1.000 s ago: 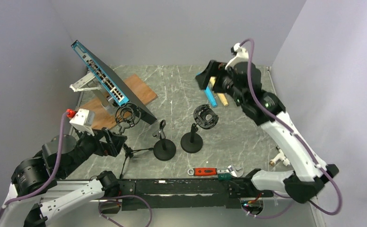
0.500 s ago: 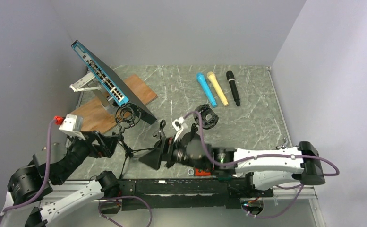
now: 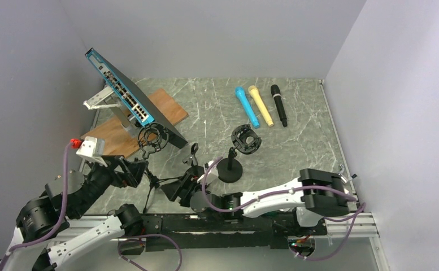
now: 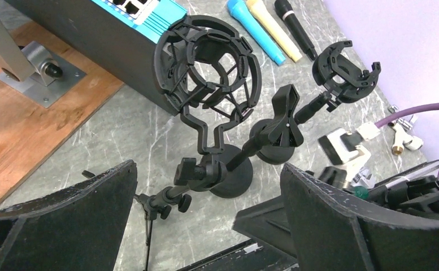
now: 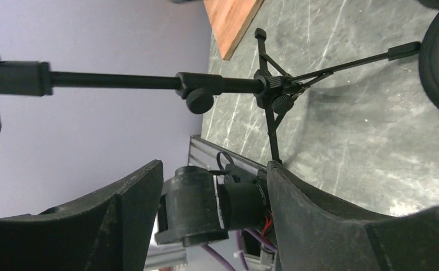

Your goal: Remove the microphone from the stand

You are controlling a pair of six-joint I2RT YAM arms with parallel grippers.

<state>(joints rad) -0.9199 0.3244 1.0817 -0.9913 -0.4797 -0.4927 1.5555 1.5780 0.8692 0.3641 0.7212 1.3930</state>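
Three microphones lie side by side on the table at the back: a blue microphone [image 3: 244, 106], a yellow one [image 3: 260, 105] and a black one [image 3: 278, 105]. No stand holds a microphone. A tripod stand [image 3: 151, 183] carries an empty shock mount [image 3: 152, 138] [image 4: 208, 68]. Two round-base stands sit beside it, one with a clip [image 3: 196, 169] [image 4: 282, 118], one with a ring mount [image 3: 245, 141] [image 4: 347, 68]. My left gripper [image 3: 129, 169] [image 4: 208, 166] hangs open just left of the tripod stand. My right gripper [image 3: 178, 186] [image 5: 214, 166] lies low before the stands, jaws apart, nothing between them.
A blue-faced network switch [image 3: 121, 93] leans over a wooden board [image 3: 166, 107] at the back left, with a white bracket [image 3: 98, 100] behind it. The tripod's legs [image 5: 270, 113] spread over the table near my right gripper. Grey walls close in on three sides.
My right arm has swung from the microphones at the back right down to the near edge in front of the stands, and its jaws have narrowed. The left gripper shifted slightly.
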